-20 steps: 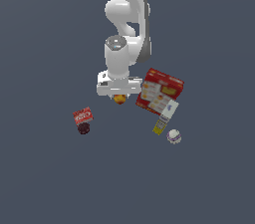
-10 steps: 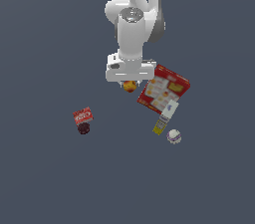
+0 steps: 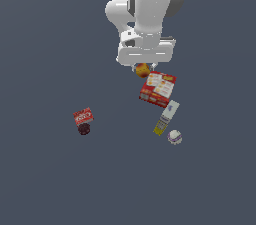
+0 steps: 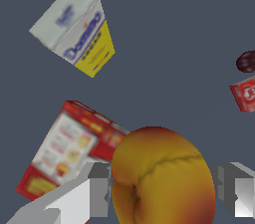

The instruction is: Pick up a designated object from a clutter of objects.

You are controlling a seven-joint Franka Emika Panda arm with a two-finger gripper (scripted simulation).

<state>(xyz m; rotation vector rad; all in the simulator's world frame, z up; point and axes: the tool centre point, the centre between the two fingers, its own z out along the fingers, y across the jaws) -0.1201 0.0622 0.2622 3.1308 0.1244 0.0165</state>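
Observation:
The designated object, a small orange-yellow fruit with red patches [image 3: 142, 70] [image 4: 162, 178], hangs well above the floor under the arm. My gripper [image 3: 143, 68] [image 4: 164, 188] is shut on it, one grey finger [image 4: 94, 193] pressed on each side. Below lies the clutter of objects: a red cracker box [image 3: 157, 89] [image 4: 69, 151], a white-yellow slim box [image 3: 166, 117] [image 4: 77, 29], a white-purple round item [image 3: 174, 137], a small red packet [image 3: 83, 116] [image 4: 245, 93] and a dark round item [image 3: 84, 129] [image 4: 246, 61].
The floor is a plain dark grey surface [image 3: 50, 184]. The red packet and dark round item sit apart at the exterior view's left; the two boxes and the white-purple item cluster at its right, beneath the arm.
The arm has risen and drifted toward the exterior view's right, carrying the fruit up away from the floor. The red cracker box has shifted and turned; the other objects have not moved.

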